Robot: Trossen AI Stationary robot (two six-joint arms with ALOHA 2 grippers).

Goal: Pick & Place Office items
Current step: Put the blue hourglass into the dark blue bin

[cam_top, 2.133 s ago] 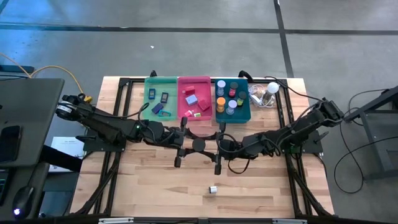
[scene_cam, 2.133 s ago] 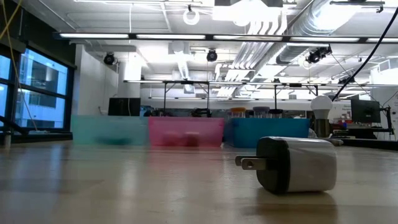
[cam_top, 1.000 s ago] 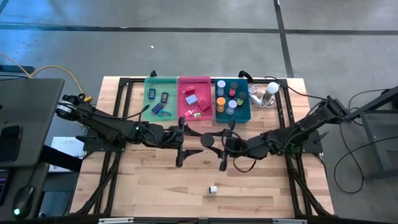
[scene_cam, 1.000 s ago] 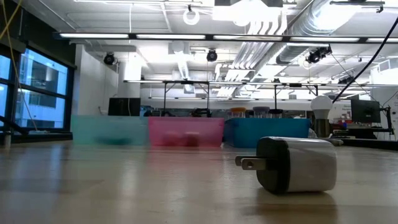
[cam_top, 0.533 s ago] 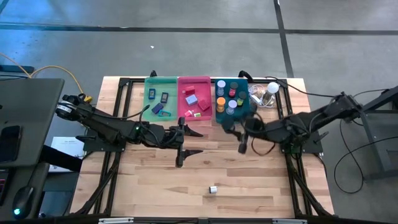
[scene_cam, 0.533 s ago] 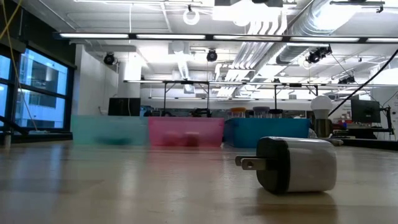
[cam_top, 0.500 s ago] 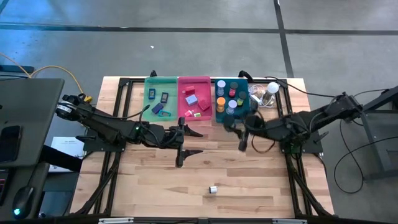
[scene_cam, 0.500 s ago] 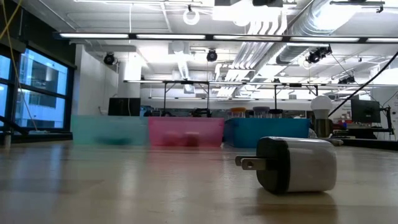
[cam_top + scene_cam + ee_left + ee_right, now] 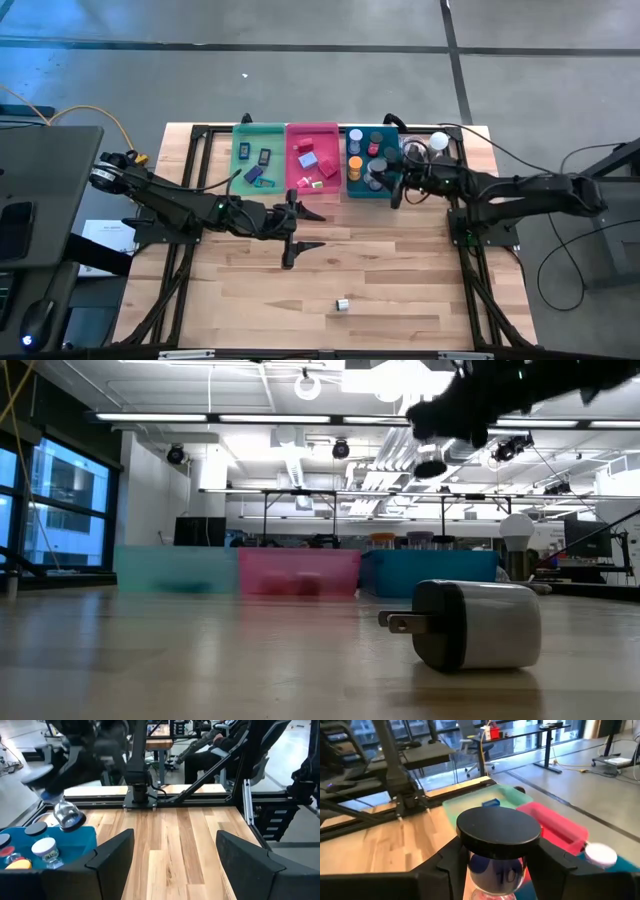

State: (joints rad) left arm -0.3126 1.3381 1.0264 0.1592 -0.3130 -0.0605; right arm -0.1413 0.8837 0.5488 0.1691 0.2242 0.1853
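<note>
My right gripper (image 9: 390, 188) hangs over the near right part of the teal bin (image 9: 352, 190), shut on a small clear jar (image 9: 497, 845) with a black lid and a blue label. The low view shows that gripper (image 9: 440, 445) high above the table. My left gripper (image 9: 300, 230) waits open, high over the table's middle, near the pink bin (image 9: 313, 187). A white plug adapter (image 9: 342, 304) lies on its side near the table's near edge. Several small items lie in the green bin (image 9: 258, 128), the pink bin and the teal bin. My right gripper pinches the jar between its two fingers (image 9: 445, 865), on the clear body (image 9: 480, 865) just under the black lid. The fingers come from the table's right. The jar (image 9: 67, 814) is lifted clear above the teal bin and hangs tilted.
A white bulb with clear plastic clutter (image 9: 430, 148) sits to the right of the teal bin. Black frame rails (image 9: 465, 250) run along the table's sides and far edge. Bare wood (image 9: 400, 280) stretches between the bins and the near edge.
My right gripper has left the table's middle, beside my left gripper, and swung toward the far edge and the right. It has come down and now stands over the teal bin, showing at the top of the low view.
</note>
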